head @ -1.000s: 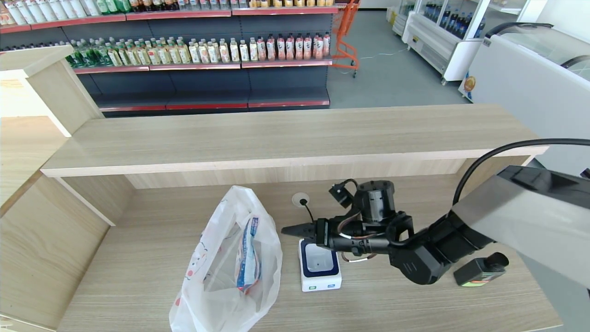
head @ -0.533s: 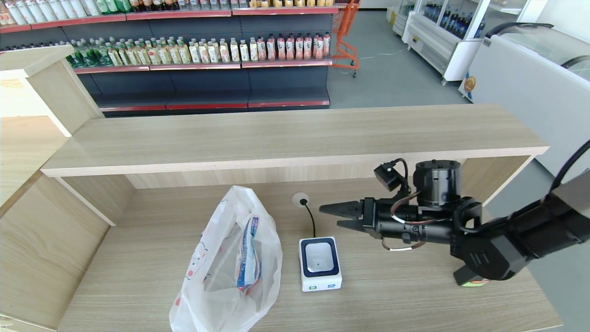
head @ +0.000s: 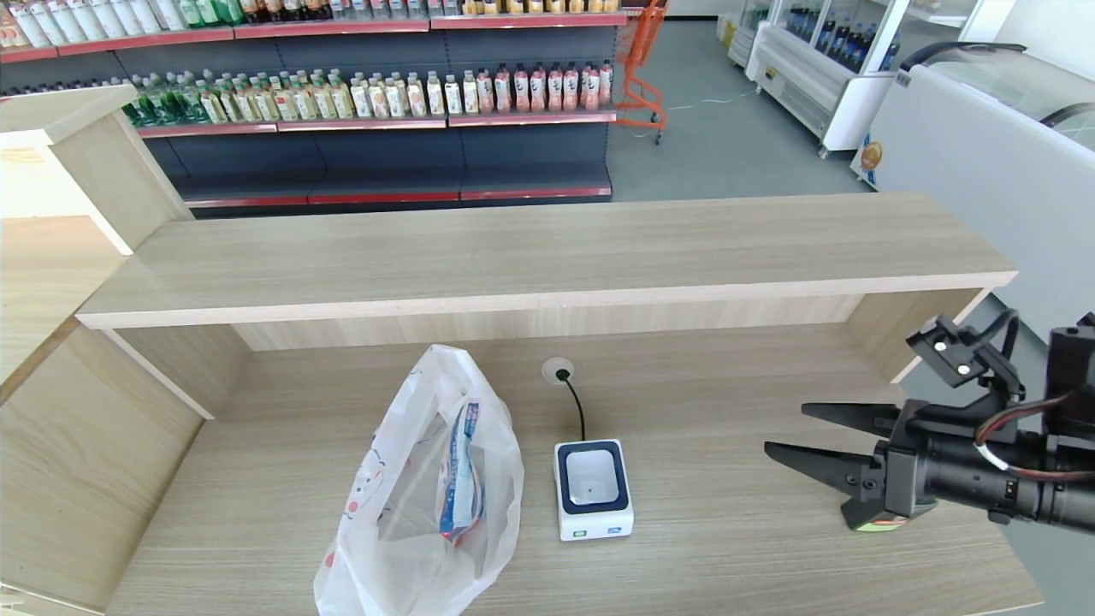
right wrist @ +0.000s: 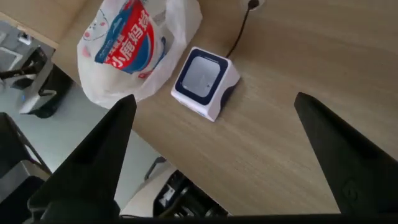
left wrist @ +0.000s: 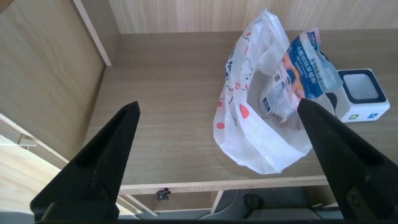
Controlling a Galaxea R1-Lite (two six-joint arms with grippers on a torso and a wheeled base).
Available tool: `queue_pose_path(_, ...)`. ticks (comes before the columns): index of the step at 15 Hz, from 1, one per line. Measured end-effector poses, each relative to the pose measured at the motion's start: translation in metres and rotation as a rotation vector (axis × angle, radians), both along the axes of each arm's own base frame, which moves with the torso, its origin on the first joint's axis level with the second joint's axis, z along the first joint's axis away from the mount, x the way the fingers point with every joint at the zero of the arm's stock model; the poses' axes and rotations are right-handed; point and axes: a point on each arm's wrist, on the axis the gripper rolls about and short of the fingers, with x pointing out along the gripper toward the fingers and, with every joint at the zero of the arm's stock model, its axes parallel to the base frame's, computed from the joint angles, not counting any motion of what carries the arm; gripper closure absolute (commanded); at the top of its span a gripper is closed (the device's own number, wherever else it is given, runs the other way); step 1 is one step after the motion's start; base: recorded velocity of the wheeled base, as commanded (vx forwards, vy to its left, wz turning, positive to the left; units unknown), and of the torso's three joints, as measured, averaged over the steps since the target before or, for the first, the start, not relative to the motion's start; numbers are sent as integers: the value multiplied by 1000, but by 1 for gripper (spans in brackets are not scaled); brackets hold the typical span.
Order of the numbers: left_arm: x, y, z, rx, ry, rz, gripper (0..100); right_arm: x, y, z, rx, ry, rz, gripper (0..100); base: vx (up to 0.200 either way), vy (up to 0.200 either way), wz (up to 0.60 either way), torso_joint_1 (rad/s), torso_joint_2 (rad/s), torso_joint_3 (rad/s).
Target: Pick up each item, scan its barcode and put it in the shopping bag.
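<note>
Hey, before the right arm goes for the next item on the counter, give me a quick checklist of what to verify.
1. Jaws of right gripper open and empty: ok.
2. Clear sight of dark item on the counter: not ok, the right gripper covers most of it.
3. Where its barcode faces: cannot tell.
4. Window of barcode scanner uncovered: ok.
5. Mouth of shopping bag open, snack packet inside: ok.
6. Jaws of left gripper open and empty: ok.
</note>
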Motion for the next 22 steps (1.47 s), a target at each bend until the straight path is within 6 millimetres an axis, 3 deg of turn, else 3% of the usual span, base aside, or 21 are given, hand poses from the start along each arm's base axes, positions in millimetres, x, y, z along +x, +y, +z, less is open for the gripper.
queue_pose_path(4, 0, 0, 0, 0, 0, 0, 0, -39, -29, -10, -42, -5, -201, 0, 0, 0, 0, 0, 0, 0)
queue_pose_path(8, 0, 0, 0, 0, 0, 0, 0, -68, -40, -14, -50, 28, -282, 0, 0, 0, 0, 0, 0, 0)
queue_pose_path(13, 0, 0, 0, -2, 0, 0, 0, -73, -41, 1, -42, -48, -293, 0, 0, 0, 0, 0, 0, 0)
queue_pose_path(22, 0, 0, 0, -5, -1, 0, 0, -75, -41, -1, -33, -16, -314, 0, -200, -200, 0, 2, 3, 3)
